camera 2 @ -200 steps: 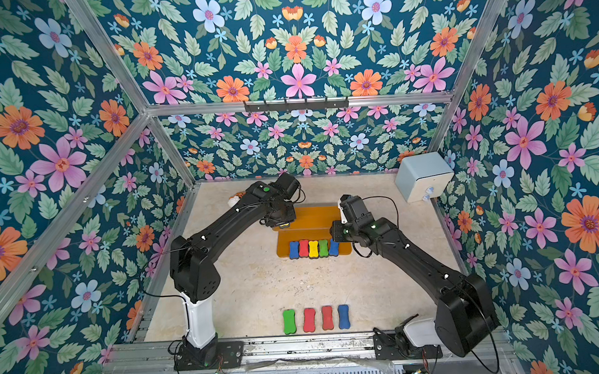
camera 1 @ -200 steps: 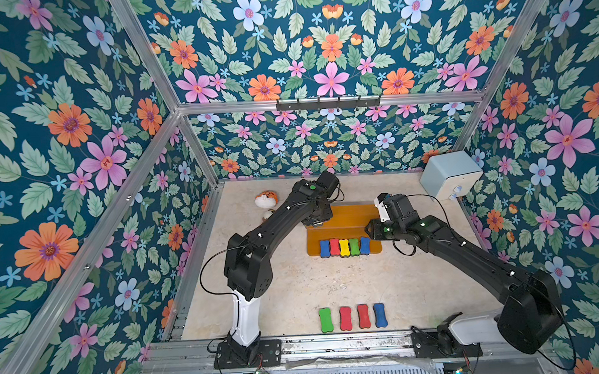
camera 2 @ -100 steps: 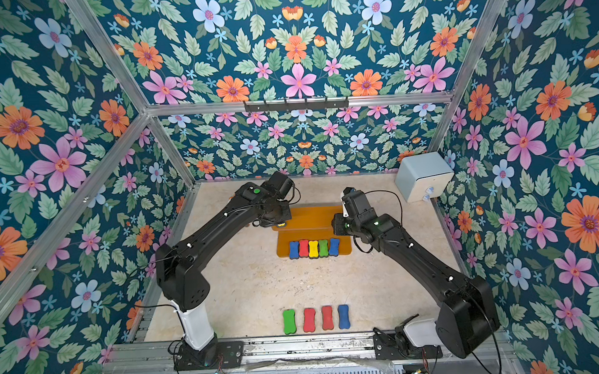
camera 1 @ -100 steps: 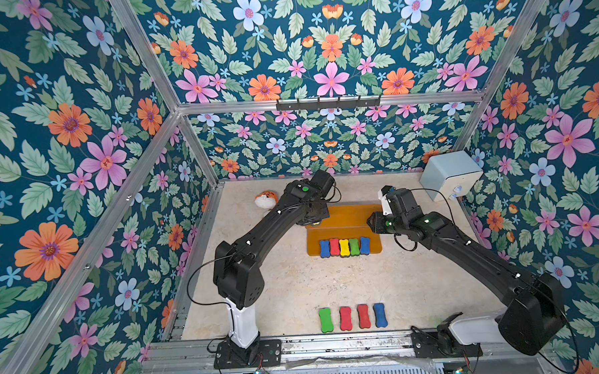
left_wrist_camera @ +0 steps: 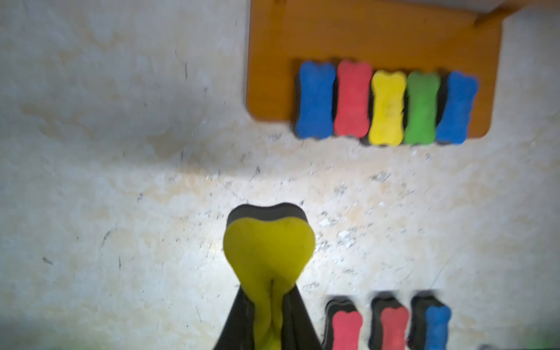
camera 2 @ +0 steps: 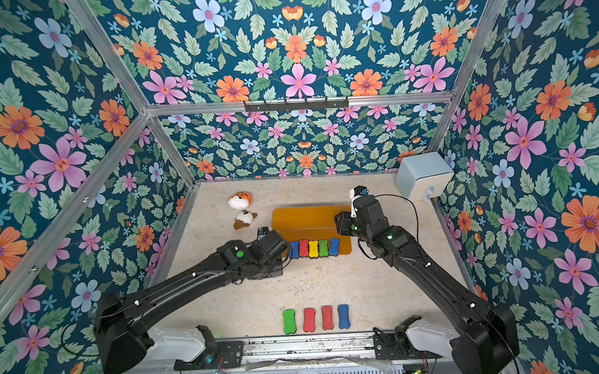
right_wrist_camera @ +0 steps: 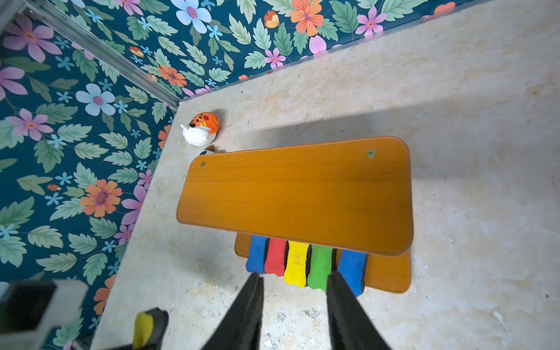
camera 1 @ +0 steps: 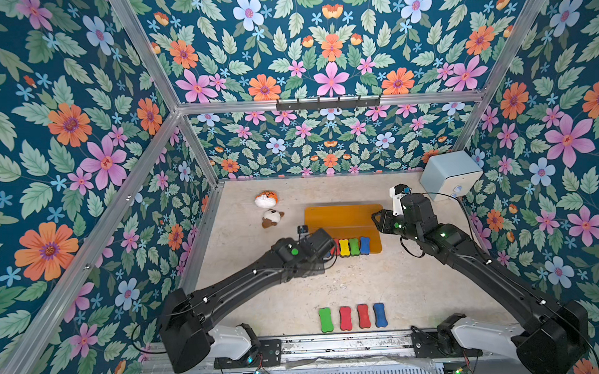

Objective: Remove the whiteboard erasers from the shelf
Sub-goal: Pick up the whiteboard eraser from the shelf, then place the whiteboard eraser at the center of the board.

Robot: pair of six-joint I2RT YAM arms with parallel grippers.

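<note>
Between the black jaws of the left gripper (left_wrist_camera: 269, 291), clamped tight at its waist, was one yellow bone-shaped foam eraser with a dark base (left_wrist_camera: 268, 245). It was held above the pale stone-patterned tabletop (left_wrist_camera: 91, 212), clear of the shelf.

The right gripper (right_wrist_camera: 294, 275) had its jaws partly apart and held nothing. It was poised just in front of the shelf.

The two-tier orange-brown wooden shelf (camera 1: 343, 217) carried a row of five erasers (camera 2: 313, 248) on its lower board. They touched side by side: blue, red, yellow, green, blue, with their ends past the front edge.

On the tabletop near the front rail lay a row of four erasers (camera 2: 327, 317): green, red, red, blue, slightly apart.

Off the shelf's left end lay an orange-and-white plush toy (camera 2: 239, 201) and a brown-and-white plush toy (camera 2: 244, 219). A pale blue box (camera 2: 424, 180) stood in the far right corner.
</note>
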